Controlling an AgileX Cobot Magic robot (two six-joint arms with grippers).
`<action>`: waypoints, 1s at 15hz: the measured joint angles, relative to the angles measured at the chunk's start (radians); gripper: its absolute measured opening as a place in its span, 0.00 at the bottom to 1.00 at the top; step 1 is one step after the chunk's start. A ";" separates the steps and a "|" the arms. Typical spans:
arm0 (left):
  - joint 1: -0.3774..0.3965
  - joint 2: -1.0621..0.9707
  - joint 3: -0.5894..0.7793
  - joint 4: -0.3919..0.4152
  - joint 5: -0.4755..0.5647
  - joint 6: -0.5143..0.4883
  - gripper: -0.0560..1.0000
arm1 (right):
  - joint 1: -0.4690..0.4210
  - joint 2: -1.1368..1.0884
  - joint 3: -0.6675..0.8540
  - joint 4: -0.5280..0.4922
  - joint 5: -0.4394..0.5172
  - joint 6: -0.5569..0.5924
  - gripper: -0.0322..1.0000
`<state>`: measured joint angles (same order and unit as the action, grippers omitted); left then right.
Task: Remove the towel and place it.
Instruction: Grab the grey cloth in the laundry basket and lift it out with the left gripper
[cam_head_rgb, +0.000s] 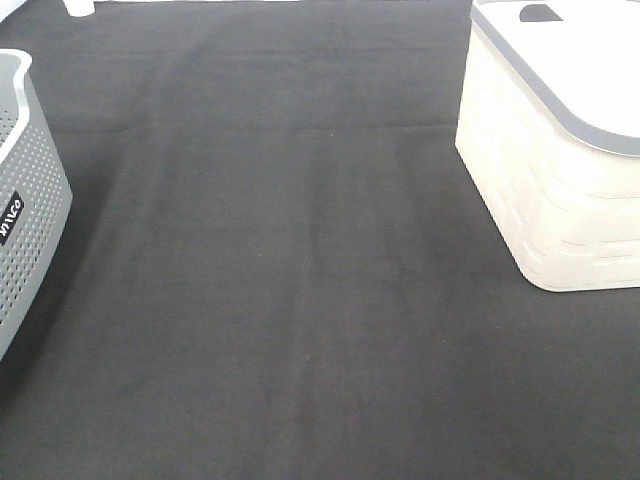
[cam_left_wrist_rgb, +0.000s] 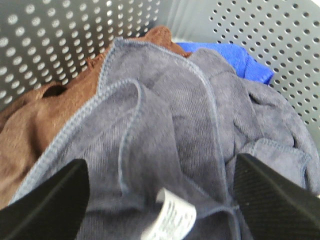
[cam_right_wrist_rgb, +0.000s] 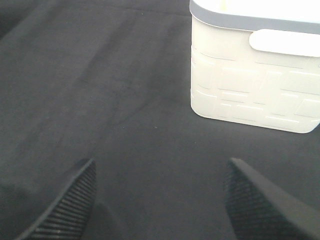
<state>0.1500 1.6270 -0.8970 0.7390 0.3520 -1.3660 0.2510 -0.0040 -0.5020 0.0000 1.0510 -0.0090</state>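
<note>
our left gripper (cam_left_wrist_rgb: 160, 200) hangs wide open over the soft slate-grey microfibre towel (cam_left_wrist_rgb: 165, 110) in the perforated grey plastic basket (cam_left_wrist_rgb: 50, 35), so we should pinch only its raised fold.

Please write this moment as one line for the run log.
left gripper: jaws open, over towel in grey basket | right gripper: jaws open, over black mat | towel: not yet grasped

On my high feed I see a grey perforated basket (cam_head_rgb: 30, 230) at the left edge and a cream basket (cam_head_rgb: 560, 200) with a grey rim at the right, well apart on the black table cover (cam_head_rgb: 280, 280). Inside the grey one lie a brown cloth (cam_left_wrist_rgb: 30, 130) and a blue cloth (cam_left_wrist_rgb: 235, 57)
</note>
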 joint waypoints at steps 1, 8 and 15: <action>0.009 0.010 0.000 -0.012 -0.030 0.010 0.76 | 0.000 0.000 0.000 0.000 0.000 0.000 0.72; 0.013 0.081 0.000 -0.045 -0.106 0.018 0.58 | 0.000 0.000 0.000 0.000 0.000 0.000 0.72; 0.013 0.081 0.000 -0.041 -0.117 0.012 0.09 | 0.000 0.000 0.000 0.000 0.000 0.000 0.72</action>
<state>0.1630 1.7080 -0.8970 0.6980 0.2350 -1.3540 0.2510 -0.0040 -0.5020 0.0000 1.0510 -0.0090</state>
